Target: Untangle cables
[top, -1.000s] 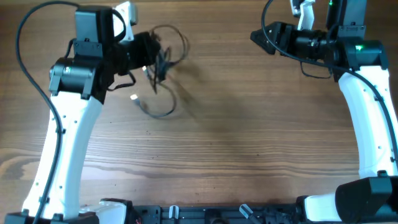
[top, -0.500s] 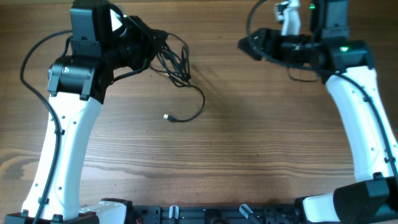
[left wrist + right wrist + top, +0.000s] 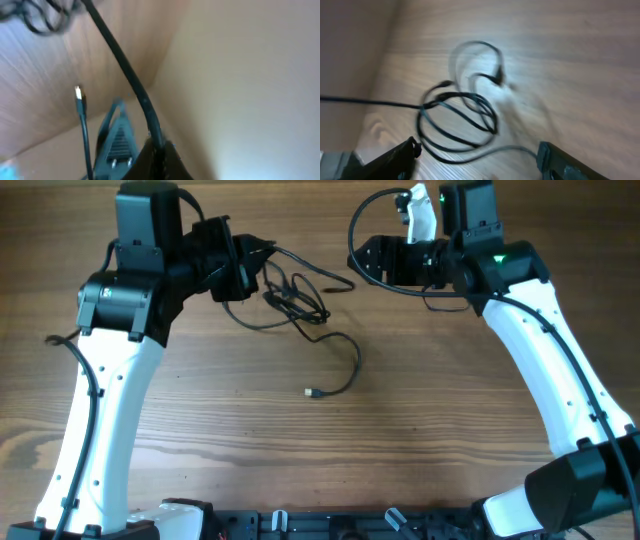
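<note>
The cables (image 3: 300,305) are thin black cords in a loose tangle at the upper middle of the table. One strand trails down to a small plug (image 3: 311,392). My left gripper (image 3: 250,265) is shut on a cable strand (image 3: 127,75) and holds the tangle's left end. In the left wrist view a plug end (image 3: 78,94) hangs beside the held strand. My right gripper (image 3: 362,260) is open, just right of the tangle. In the right wrist view the looped cables (image 3: 462,112) lie between and beyond its spread fingers (image 3: 477,157).
The wooden table (image 3: 420,410) stretches across the overhead view. The thick arm wire (image 3: 365,220) loops above my right gripper. The arm bases stand at the front edge.
My left gripper has dragged the tangle to the right, and the trailing plug has slid right and down. My right gripper has moved left toward the tangle.
</note>
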Controlling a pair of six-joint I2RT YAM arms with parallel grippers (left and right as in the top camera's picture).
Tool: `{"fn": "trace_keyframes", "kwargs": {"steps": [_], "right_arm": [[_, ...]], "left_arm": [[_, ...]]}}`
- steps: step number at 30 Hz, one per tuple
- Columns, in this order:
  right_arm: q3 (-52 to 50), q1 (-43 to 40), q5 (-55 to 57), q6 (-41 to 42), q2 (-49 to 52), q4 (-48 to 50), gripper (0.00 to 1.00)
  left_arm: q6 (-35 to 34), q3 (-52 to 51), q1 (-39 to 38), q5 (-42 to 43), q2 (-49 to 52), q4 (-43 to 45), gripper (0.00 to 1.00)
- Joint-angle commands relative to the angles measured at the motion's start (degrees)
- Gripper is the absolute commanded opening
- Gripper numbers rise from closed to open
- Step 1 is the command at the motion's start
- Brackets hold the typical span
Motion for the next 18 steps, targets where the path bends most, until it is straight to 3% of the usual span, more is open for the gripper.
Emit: {"fn": "trace_keyframes", "kwargs": {"steps": [1,4,12,13,14,15,16,18], "right_arm": [[0.17,0.07,10.25,5.92,0.24,-2.19,0.80],[0.17,0.20,7.56,4.68,0.24,-4.72,0.80],[0.11,4.72,4.02,-0.09,2.21,-5.27,0.81],[0.11,5.25,4.07,-0.13,2.71,-5.09,0.81],[0.11,5.55,4.02,-0.50,3.30,-4.68,0.81],[0.11,5.57,4.04,-1.29,3.58,-4.37,0.81],[0.11,5.33,4.42,-2.12,3.61,-3.85,0.81],[0.31,3.96,4.17,-1.88,3.58,-2.64,0.81]], "left_arm": [[-12.02,1.11,-0.15,-20.46,0.63,-6.99,0.04],[-14.51,1.07,-0.15,-30.38,2.51,-13.11,0.04],[-14.32,1.07,-0.09,-37.51,6.95,-21.75,0.04],[-11.37,1.07,-0.11,-37.48,7.43,-23.87,0.04],[-5.60,1.07,-0.15,-37.62,7.89,-25.44,0.04],[4.83,1.07,-0.15,-37.70,8.39,-24.50,0.04],[21.05,1.07,-0.15,-36.37,8.85,-21.70,0.04],[40.30,1.07,-0.15,-28.46,9.14,-16.00,0.04]]}}
